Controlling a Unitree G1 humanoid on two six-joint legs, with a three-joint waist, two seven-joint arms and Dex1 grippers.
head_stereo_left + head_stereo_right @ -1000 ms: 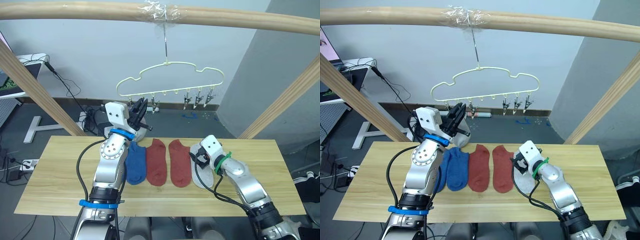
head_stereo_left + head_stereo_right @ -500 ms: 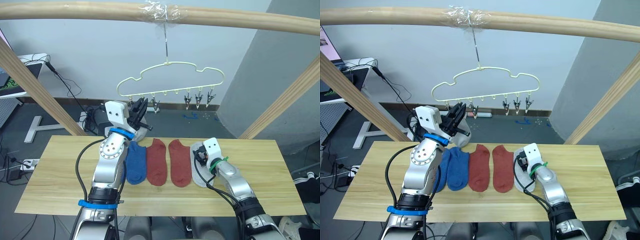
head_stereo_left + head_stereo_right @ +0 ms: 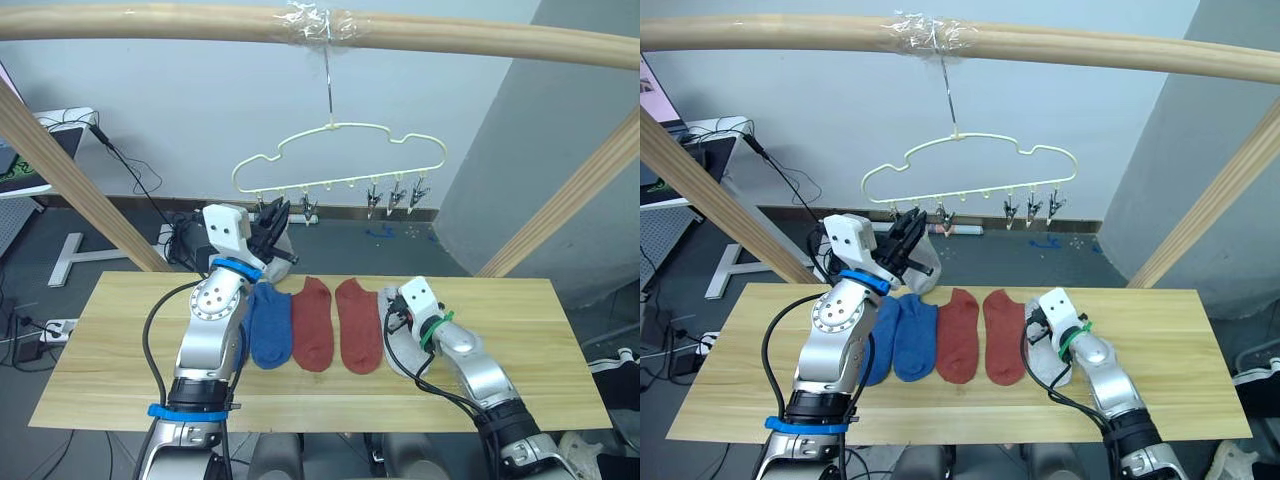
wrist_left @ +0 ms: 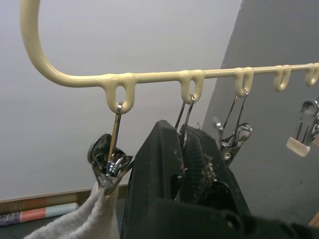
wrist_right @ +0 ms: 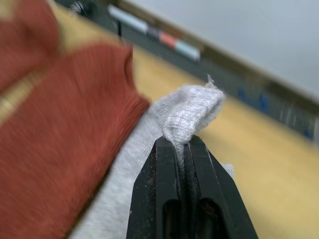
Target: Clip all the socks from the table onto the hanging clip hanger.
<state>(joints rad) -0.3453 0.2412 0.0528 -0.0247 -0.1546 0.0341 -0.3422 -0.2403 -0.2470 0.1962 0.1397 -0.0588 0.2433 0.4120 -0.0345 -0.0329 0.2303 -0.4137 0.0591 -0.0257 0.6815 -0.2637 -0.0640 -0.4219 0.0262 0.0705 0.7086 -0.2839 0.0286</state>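
Observation:
The pale-yellow clip hanger (image 3: 340, 128) hangs from the top pole. My left gripper (image 4: 182, 132) is raised to its left end and shut on the second silver clip (image 4: 185, 112). A light grey sock (image 4: 82, 224) hangs from the first clip beside it. On the table (image 3: 100, 350) lie two blue socks (image 3: 912, 335), two rust-red socks (image 3: 311, 322) and another grey sock (image 3: 398, 350), side by side. My right gripper (image 5: 182, 144) is low over the table, shut on a pinched fold at that grey sock's far end (image 5: 192, 112).
A round wooden pole frame spans the table: a top pole (image 3: 150, 20) and slanted poles at the left (image 3: 80, 180) and right (image 3: 570, 200). More silver clips (image 3: 397, 197) hang free along the hanger's right half. Cables (image 3: 180, 235) lie on the floor behind.
My right gripper has gone from open to shut, pinching the grey sock's end on the table. The left gripper stays at the hanger's clip.

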